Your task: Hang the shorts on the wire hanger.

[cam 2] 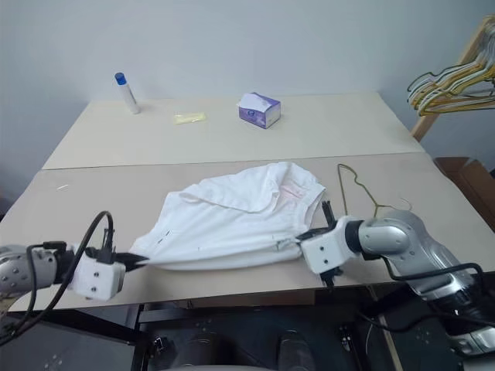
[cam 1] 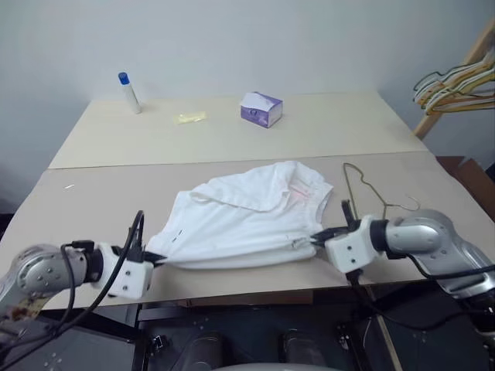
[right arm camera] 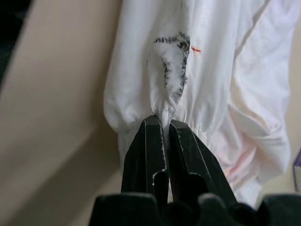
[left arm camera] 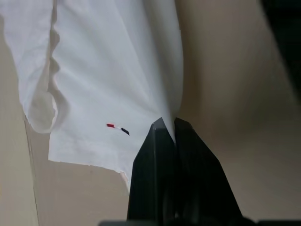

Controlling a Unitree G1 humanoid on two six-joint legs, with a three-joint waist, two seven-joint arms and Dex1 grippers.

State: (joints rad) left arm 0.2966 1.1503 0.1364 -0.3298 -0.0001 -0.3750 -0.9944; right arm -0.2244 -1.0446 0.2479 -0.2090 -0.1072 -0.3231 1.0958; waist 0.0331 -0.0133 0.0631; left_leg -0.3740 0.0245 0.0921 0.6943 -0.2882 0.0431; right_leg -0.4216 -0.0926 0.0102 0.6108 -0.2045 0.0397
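Pale desk (cam 1: 100, 197) w/ grey wall behind. Left end effector (left arm camera: 168, 126) is clamped on one corner of the shorts (cam 1: 247, 216); right end effector (right arm camera: 164, 123) is pinched on the bunched waistband opposite. Shorts lie mid-desk near front edge: thin, limp, light cloth, likely to sag, best held by waistband. Wire hanger (cam 1: 363, 189) lies flat just beside them, right side.

The right hand (right arm camera: 165, 123) has its two black fingers (right arm camera: 146, 155) pinched together on a bunched fold of the shorts (right arm camera: 207, 70) at the gathered waistband. The white cloth carries a dark smudged mark and lies on the tan bench (right arm camera: 56, 117).
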